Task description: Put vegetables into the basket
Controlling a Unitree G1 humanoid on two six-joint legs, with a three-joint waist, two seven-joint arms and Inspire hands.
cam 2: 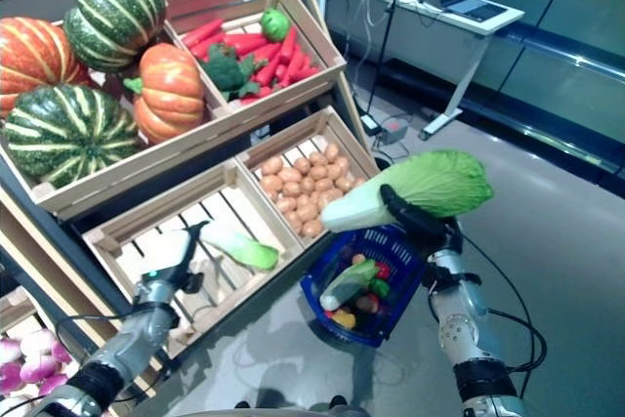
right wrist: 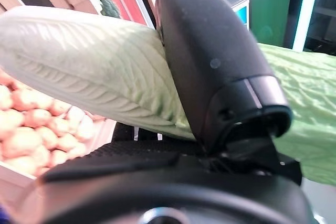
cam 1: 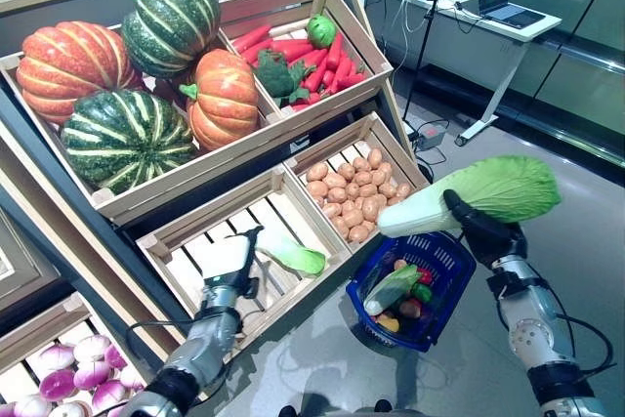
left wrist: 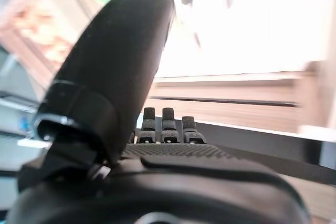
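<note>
Green cabbage (cam 1: pixel 483 194) gripped in right hand (cam 1: pixel 485 231), above basket (cam 1: pixel 447 290)

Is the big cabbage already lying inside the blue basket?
No: the right hand holds the cabbage in the air above the blue basket, which contains only smaller vegetables.
</note>
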